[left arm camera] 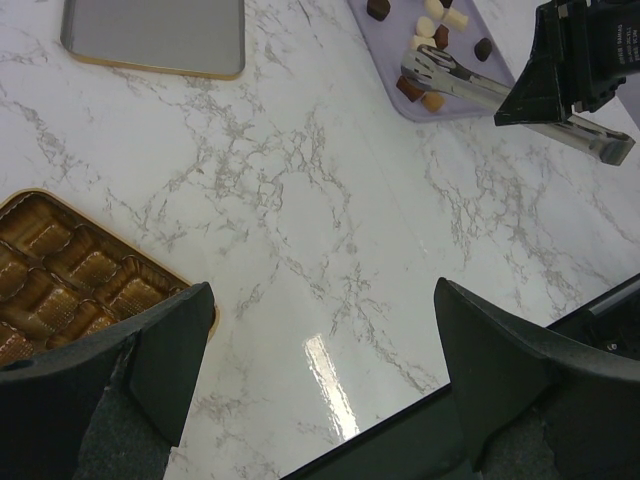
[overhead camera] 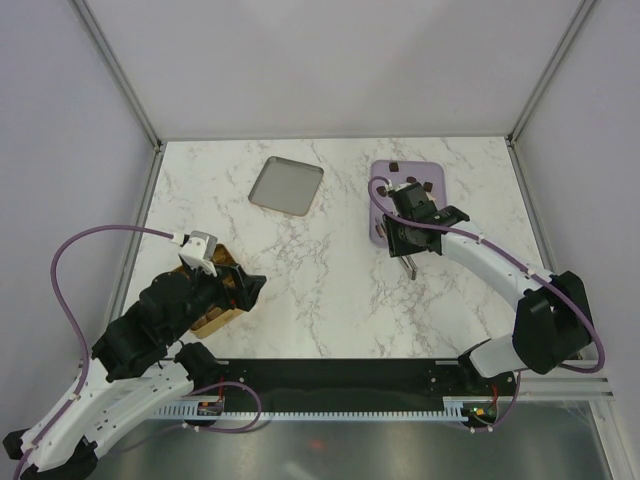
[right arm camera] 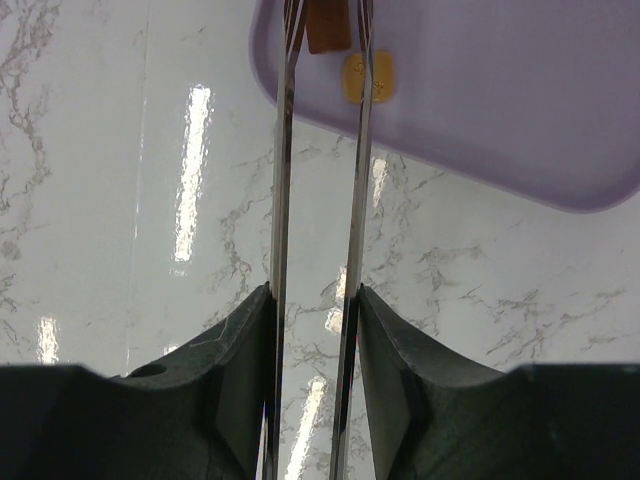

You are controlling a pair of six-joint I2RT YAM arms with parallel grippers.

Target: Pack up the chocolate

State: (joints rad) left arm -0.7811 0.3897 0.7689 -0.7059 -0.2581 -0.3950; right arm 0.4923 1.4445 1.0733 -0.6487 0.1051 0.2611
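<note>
Two thin steel blades of the tongs (right arm camera: 283,150) run forward from the right end effector (right arm camera: 315,320), whose dark fingers (right arm camera: 245,360) are clenched on the springy arms. Squeezing that tool looks like the way so broad a grip can reach pieces far smaller than itself. The blade tips straddle a brown chocolate (right arm camera: 328,25) lying near the edge of the lilac tray (right arm camera: 500,100), with a caramel-coloured piece (right arm camera: 368,77) just beside it. The view cuts the tips off, so I cannot tell whether the piece is pinched. More pieces, dark and cream-white, are scattered further in on the same smooth, round-cornered tray.

The left end effector (left arm camera: 320,340) is released wide and hangs high beside the gold box (left arm camera: 70,270), well apart from the tray, probably waiting to steady the box for the delivery. The box holds a glossy brown insert of moulded, ribbed cups; those in view seem unfilled. A flat grey panel (left arm camera: 155,35) with a gold rim, likely its lid, lies at the far side of the bench (left arm camera: 320,250), which is polished white marble pattern that mirrors the lamps.
</note>
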